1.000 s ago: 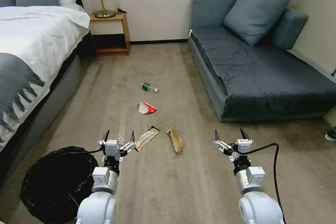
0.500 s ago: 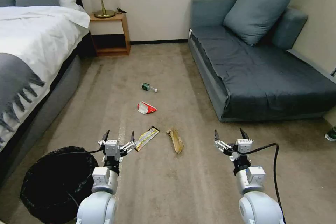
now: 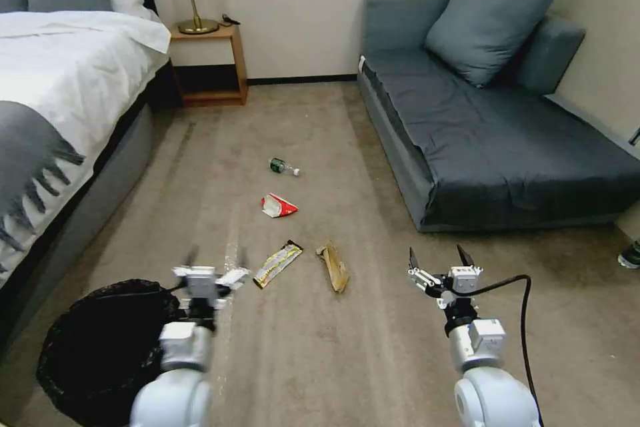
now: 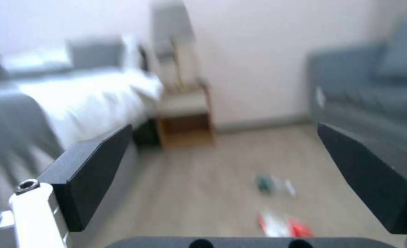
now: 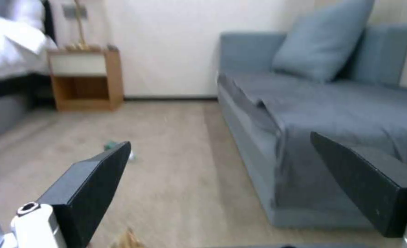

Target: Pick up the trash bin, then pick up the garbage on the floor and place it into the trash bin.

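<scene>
Carpet floor [image 3: 373,347] — trash bin [image 3: 100,347], garbage [image 3: 277,264] on it

Both arms reach forward, left gripper [image 3: 215,259] and right gripper [image 3: 437,255] spread wide, empty.

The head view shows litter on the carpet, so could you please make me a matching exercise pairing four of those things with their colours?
Things:
1. bottle
2. crumpled packet
3. long wrapper
4. trash bin

Colours:
A. yellow and silver
B. lined with a black bag
C. clear with a green label and white cap
D. red and white

Pairs: 1-C, 2-D, 3-A, 4-B
</scene>
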### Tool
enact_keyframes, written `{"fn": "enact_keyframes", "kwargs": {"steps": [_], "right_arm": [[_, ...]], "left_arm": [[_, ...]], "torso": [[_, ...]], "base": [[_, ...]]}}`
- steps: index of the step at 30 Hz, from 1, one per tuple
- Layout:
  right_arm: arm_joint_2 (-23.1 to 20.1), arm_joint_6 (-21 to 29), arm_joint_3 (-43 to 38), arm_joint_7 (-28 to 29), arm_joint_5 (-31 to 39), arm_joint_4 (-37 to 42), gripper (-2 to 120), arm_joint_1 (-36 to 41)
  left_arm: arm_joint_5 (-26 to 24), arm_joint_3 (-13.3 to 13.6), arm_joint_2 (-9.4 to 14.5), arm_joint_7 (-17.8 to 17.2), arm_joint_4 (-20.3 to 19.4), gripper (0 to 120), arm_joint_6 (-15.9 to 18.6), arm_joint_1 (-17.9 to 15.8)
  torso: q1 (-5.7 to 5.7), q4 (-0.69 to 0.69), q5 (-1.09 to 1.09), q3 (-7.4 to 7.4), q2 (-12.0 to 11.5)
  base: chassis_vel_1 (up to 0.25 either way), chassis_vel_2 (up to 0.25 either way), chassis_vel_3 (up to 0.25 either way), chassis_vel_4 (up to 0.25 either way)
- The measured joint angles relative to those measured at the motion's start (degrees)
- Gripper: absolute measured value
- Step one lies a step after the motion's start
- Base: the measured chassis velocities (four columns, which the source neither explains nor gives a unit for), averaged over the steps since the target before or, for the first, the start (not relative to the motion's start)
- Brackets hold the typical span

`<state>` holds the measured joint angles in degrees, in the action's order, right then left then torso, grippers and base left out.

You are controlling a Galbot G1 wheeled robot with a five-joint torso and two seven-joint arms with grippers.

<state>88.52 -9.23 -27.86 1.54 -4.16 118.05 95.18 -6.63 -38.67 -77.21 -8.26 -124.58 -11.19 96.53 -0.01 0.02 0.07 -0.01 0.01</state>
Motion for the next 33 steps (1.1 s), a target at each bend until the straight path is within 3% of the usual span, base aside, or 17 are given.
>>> {"fn": "enact_keyframes", "kwargs": {"steps": [3, 5, 6, 9, 15, 21, 24, 26, 30, 31, 32, 33], "right_arm": [[0.8, -2.9, 1.2, 0.5, -1.3, 1.1, 100, 2.0], [2.4, -8.4, 3.3, 1.4, -3.8, 3.1, 100, 5.7], [2.9, -10.0, 4.2, 2.0, -4.2, 3.5, 100, 6.8], [3.6, -11.6, 5.9, 2.5, -3.7, 3.2, 100, 7.6], [3.6, -10.0, 6.1, 2.8, -2.0, 2.6, 100, 7.1], [3.6, -7.4, 5.8, 3.2, -0.2, 2.9, 100, 6.5], [3.8, -4.7, 5.4, 3.8, 0.7, 3.4, 100, 6.0], [3.8, -3.8, 5.1, 4.1, 0.7, 3.4, 100, 5.8], [3.7, -2.1, 3.6, 4.8, 0.9, 2.6, 100, 4.4], [3.7, -2.1, 3.2, 4.8, 0.9, 2.1, 100, 4.0], [3.7, -2.1, 3.2, 4.8, 0.9, 2.1, 100, 4.0], [3.7, -2.1, 3.0, 4.8, 0.9, 1.8, 100, 3.9]], "left_arm": [[-1.4, -0.2, 0.4, -1.0, -0.3, 100, 1.0, 0.3], [-2.2, -0.1, 1.2, -1.5, -1.0, 100, 2.7, 0.6], [-2.3, 0.2, 1.4, -1.3, -1.0, 100, 3.1, 0.9], [-2.9, 0.8, 2.1, -0.5, -1.2, 100, 4.1, 1.6], [-3.9, 2.9, 3.5, 2.1, -1.1, 100, 4.8, 3.0], [-3.6, 3.4, 4.3, 3.2, -0.8, 100, 4.8, 3.9], [-3.6, -0.2, 5.7, 3.7, -0.6, 100, 5.2, 4.1], [-5.1, -0.8, 6.5, 3.7, -0.9, 100, 6.1, 4.0], [-13.1, -4.2, 10.7, 4.0, -3.3, 100, 12.4, 6.2], [-15.6, -6.5, 11.6, 4.3, -3.5, 100, 14.6, 7.2], [-15.6, -6.5, 11.6, 4.3, -3.5, 100, 14.6, 7.2], [-17.4, -8.3, 12.1, 4.6, -3.5, 100, 16.3, 7.8]], "torso": [[0.01, 0.00, -0.11, 0.01, 0.0], [0.01, -0.03, -0.04, 0.01, 0.0], [0.00, -0.04, -0.11, 0.01, 0.0], [0.01, -0.03, -0.04, 0.01, 0.0], [0.00, -0.02, -0.07, 0.01, 0.0], [0.00, -0.03, -0.07, 0.00, 0.0], [0.00, -0.01, -0.06, 0.01, 0.0], [0.01, -0.02, -0.07, 0.01, 0.0], [0.01, -0.03, -0.07, 0.01, 0.0], [0.01, -0.03, -0.06, 0.01, 0.0], [0.01, -0.03, -0.06, 0.01, 0.0], [0.01, -0.02, -0.07, 0.01, 0.0]], "base": [[0.000, 0.000, 0.000, 0.000], [0.000, 0.000, 0.000, 0.000], [0.000, 0.000, 0.000, 0.000], [0.000, 0.000, 0.000, 0.000], [0.000, 0.000, 0.000, 0.000], [0.000, 0.000, 0.000, 0.000], [0.000, 0.000, 0.000, 0.000], [0.000, 0.000, 0.000, 0.000], [0.000, 0.000, 0.000, 0.000], [0.000, 0.000, 0.000, 0.000], [0.000, 0.000, 0.000, 0.000], [0.000, 0.000, 0.000, 0.000]]}}
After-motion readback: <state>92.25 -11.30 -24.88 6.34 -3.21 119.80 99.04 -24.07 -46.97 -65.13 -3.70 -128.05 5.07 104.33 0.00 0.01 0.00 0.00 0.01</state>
